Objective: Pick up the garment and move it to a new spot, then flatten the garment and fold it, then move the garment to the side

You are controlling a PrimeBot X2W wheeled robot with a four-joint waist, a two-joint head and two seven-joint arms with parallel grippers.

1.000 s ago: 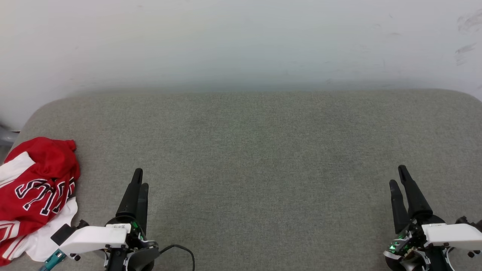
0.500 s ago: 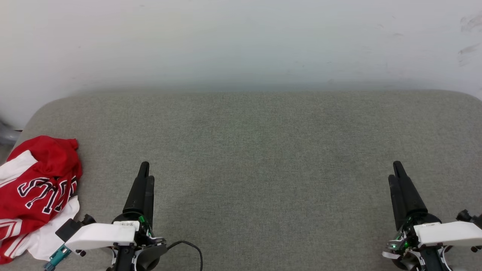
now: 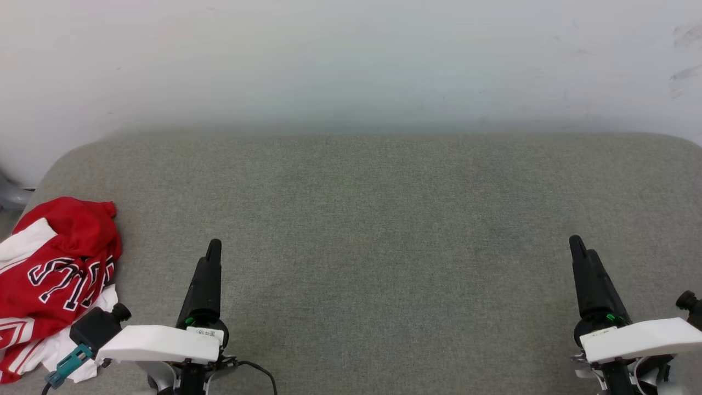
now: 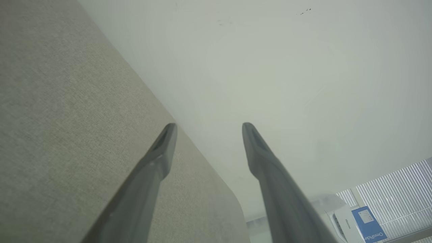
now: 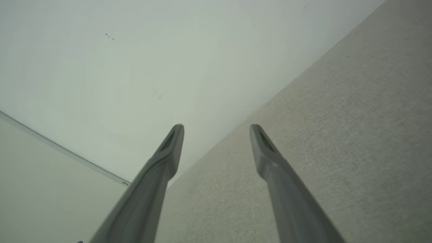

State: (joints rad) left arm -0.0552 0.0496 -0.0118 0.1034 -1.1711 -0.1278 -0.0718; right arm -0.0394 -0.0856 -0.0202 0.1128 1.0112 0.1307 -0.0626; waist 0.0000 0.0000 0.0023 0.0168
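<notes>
Lying crumpled, red-and-white lettered garment (image 3: 60,258)

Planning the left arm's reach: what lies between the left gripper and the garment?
In the head view, bare grey cushion separates the left gripper from the garment.

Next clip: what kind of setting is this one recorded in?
Probably an indoor lab or test room: a grey fabric-covered table against a bare white wall, window blinds off to one side, and a crumpled shirt lying at the table's left end.
</notes>
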